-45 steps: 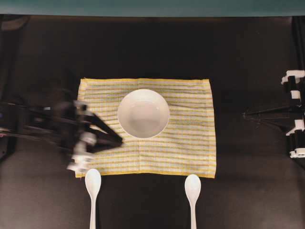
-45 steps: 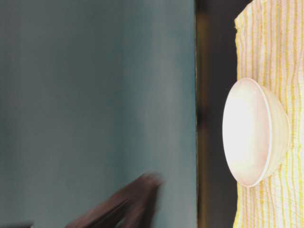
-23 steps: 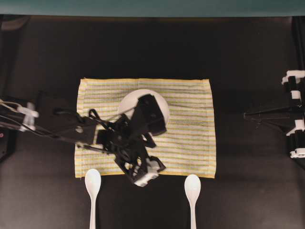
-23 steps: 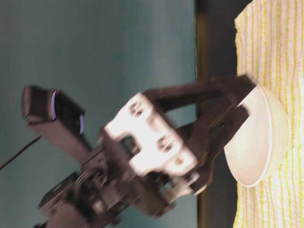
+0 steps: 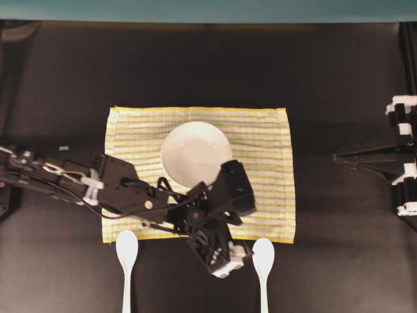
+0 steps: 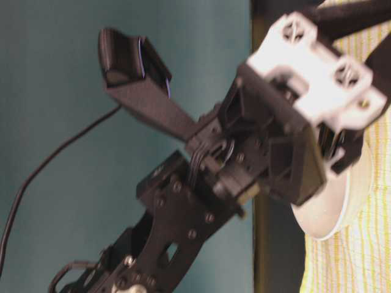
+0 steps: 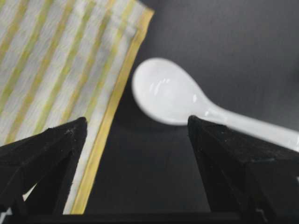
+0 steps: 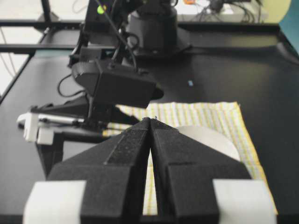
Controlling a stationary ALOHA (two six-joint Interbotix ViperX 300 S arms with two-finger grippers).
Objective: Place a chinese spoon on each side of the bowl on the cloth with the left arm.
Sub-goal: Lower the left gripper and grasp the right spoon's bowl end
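Note:
A glossy white bowl (image 5: 195, 153) sits on the yellow-striped cloth (image 5: 264, 130). Two white chinese spoons lie on the black table just in front of the cloth, one at the left (image 5: 126, 251) and one at the right (image 5: 263, 257). My left gripper (image 5: 233, 259) hangs over the cloth's front edge, just left of the right spoon. In the left wrist view the gripper (image 7: 136, 120) is open with nothing in it. That spoon's scoop (image 7: 168, 91) lies just beyond its fingertips, beside the cloth's yellow hem (image 7: 110, 121). My right gripper (image 8: 150, 120) is shut and holds nothing.
The left arm (image 5: 124, 192) stretches across the cloth's front left corner. The right arm (image 5: 391, 160) is parked at the table's right edge, its gripper pointing at the cloth. A teal wall (image 5: 208, 10) borders the back. Bare black table (image 5: 195, 65) surrounds the cloth.
The left arm swung right from the cloth's left edge, past the bowl, to beside the right spoon, and its jaws opened wide. The right arm stayed still.

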